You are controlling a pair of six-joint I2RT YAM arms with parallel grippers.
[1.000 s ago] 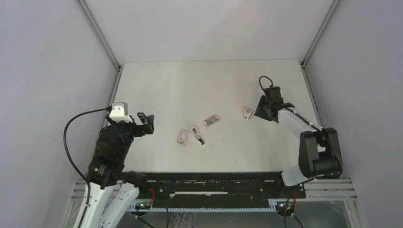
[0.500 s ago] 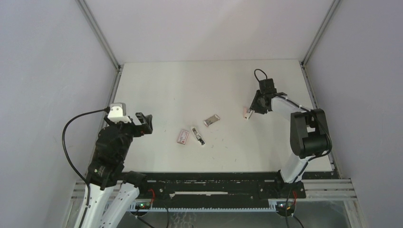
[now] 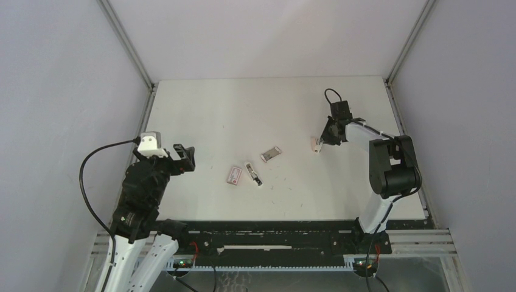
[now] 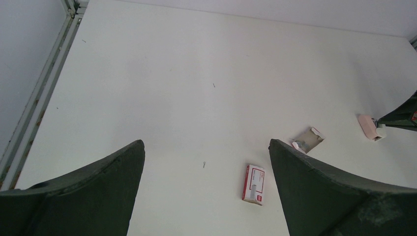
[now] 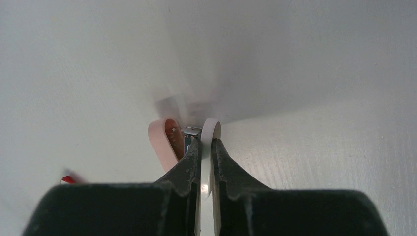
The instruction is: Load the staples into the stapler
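Observation:
The stapler (image 3: pixel 316 145) is small, pink and white, and lies at the table's right of centre. My right gripper (image 3: pixel 323 139) is down at it. In the right wrist view the gripper (image 5: pixel 206 142) is shut on the stapler's thin white plate (image 5: pixel 211 129), with the pink shell (image 5: pixel 161 142) spread open to the left. The left wrist view shows the stapler (image 4: pixel 369 127) at its right edge. A red-and-white staples box (image 3: pixel 235 174) (image 4: pixel 254 184) lies mid-table. My left gripper (image 3: pixel 185 157) (image 4: pixel 206 145) hangs open and empty, well left of the box.
An opened cardboard tray (image 3: pixel 271 154) (image 4: pixel 308 139) with metal in it lies between the box and the stapler. A small dark-and-white piece (image 3: pixel 254 173) sits right of the box. Loose staples (image 4: pixel 204 164) speckle the white table (image 3: pixel 213 115). Metal rails (image 3: pixel 148 115) edge both sides.
My right gripper swung in over the stapler and closed on its white plate; the stapler shifted slightly. The left arm has barely moved.

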